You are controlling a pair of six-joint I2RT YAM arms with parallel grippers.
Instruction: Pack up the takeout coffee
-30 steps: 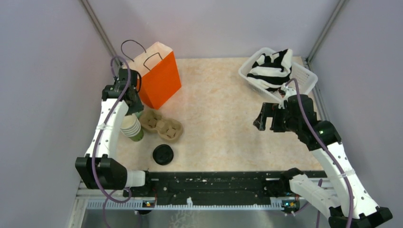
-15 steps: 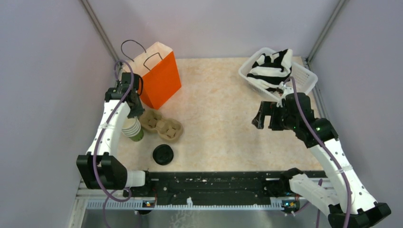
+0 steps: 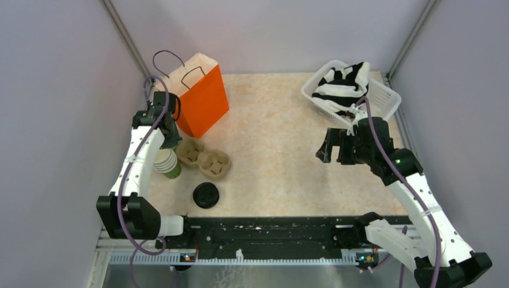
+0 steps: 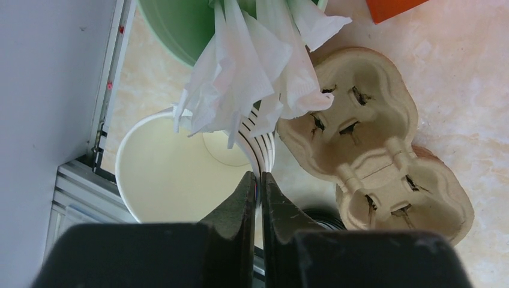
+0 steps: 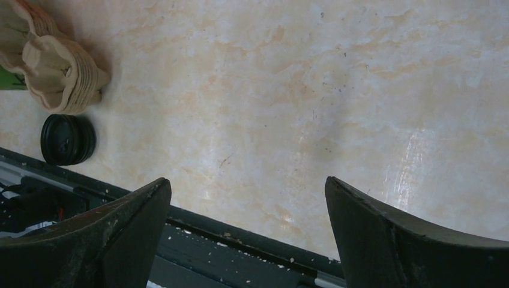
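Left gripper [image 4: 259,175]: the two fingers are drawn in to a narrow slit and pinch the rim of the stack of cups [image 4: 174,174]; how many of the nested rims lie inside the slit cannot be told. This stack, green outside and cream inside, stands upright at the left edge of the table [image 3: 276,138], under the left wrist. Just behind the stack, a pale green tub [image 4: 174,30] holds white napkins [image 4: 252,72], which hang down over the stack's rim. Farther back, an orange paper bag [image 3: 201,99] stands upright with its black handles up. A pile of nested cardboard cup carriers [image 3: 205,159] lies just to the right of the stack, sockets facing up. A short pile of loose black lids [image 3: 206,195] lies flat on the table, nearer the arm bases than the carriers and apart from them. Right gripper [image 5: 246,183]: the fingers are spread wide and grasp nothing, and it hovers over bare table right of centre. A white basket [image 3: 387,99] sits in the far right corner and contains a black-and-white striped cloth [image 3: 345,84]. Lidded coffee cup: its position cannot be told from these views.
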